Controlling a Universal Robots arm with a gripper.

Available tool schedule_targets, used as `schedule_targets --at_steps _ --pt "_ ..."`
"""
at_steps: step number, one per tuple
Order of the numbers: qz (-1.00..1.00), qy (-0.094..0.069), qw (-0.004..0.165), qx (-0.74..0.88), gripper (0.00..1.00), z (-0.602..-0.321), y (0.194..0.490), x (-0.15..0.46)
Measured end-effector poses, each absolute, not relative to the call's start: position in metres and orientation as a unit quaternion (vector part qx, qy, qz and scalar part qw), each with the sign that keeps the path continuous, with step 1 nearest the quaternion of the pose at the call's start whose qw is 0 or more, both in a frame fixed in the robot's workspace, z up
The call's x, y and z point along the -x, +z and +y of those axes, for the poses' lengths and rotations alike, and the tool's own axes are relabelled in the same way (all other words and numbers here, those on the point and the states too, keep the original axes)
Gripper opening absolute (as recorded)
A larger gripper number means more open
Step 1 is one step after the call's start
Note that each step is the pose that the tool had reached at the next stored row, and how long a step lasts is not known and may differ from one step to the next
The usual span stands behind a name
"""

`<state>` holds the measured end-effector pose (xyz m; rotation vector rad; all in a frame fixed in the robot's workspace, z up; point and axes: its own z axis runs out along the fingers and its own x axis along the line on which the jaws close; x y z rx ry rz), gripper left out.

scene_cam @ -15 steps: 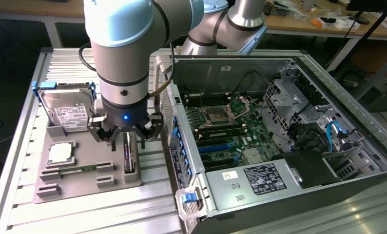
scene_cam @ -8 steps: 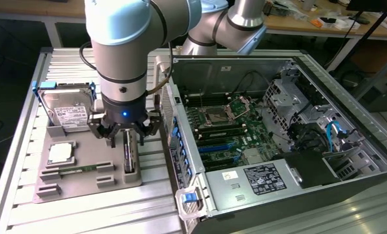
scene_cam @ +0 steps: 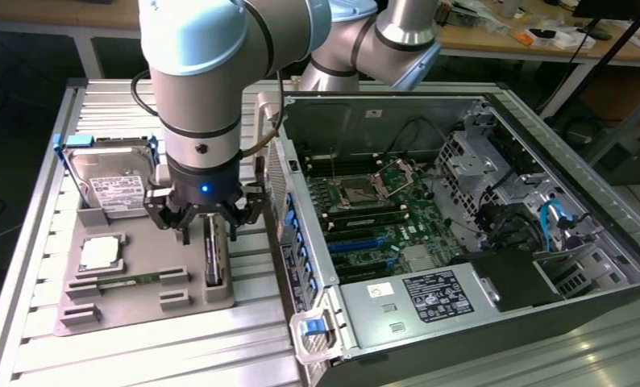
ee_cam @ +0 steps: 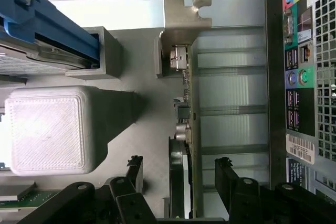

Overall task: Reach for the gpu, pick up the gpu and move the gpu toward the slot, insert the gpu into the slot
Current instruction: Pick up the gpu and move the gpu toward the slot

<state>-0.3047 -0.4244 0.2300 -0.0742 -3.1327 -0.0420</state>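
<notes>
My gripper point(scene_cam: 205, 231) hangs straight down over the grey fixture point(scene_cam: 126, 313) on the slatted table point(scene_cam: 191, 347). Its jaws are spread wide and it is empty: I grasp nothing.

The one gpu point(scene_cam: 214, 256) stands on its edge in a groove of that fixture, on the side nearest the computer case point(scene_cam: 384, 121). My two fingers point(scene_cam: 180, 228) straddle it. In the wrist view the gpu point(ee_cam: 192, 103) runs as a thin green line with one black finger point(ee_cam: 135, 167) on each side of it, and a gap shows between each finger and the card. Its one silvery bracket point(ee_cam: 184, 14) sits at the end farthest from my fingers.

The fixture holds four parts, one of each:
- the gpu
- one hard drive point(scene_cam: 114, 184), upright in a blue carrier
- one square processor chip point(scene_cam: 101, 252), lying flat
- one green memory stick point(scene_cam: 126, 280), standing on its long edge just beside the chip

One case stands open on the exterior view's right, with one green motherboard point(scene_cam: 417, 201) inside. The slot point(scene_cam: 352, 240) is a long blue strip on that board, among a few blue strips lying side by side — I cannot tell how many for sure. The gpu is well apart from it, outside the case wall. In the wrist view the case's rear port panel point(ee_cam: 302, 77) runs alongside the card, near it but not touching.
</notes>
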Motion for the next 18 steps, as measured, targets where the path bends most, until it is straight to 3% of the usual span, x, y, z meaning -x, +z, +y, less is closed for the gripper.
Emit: schedule_targets --at_steps 9,11,12,17,18 --pt "-1.0 -0.013 0.004 0.024 0.65 -0.4244 0.23 0.3047" --pt "-1.0 -0.013 0.004 0.024 0.52 -0.4244 0.23 0.3047" --pt "-1.0 -0.013 0.004 0.024 0.52 -0.4244 0.2299 0.3047" --pt "-1.0 -0.013 0.004 0.024 0.28 -0.4244 0.23 0.3047" --pt "-1.0 -0.013 0.004 0.024 0.28 -0.4244 0.23 0.3047"
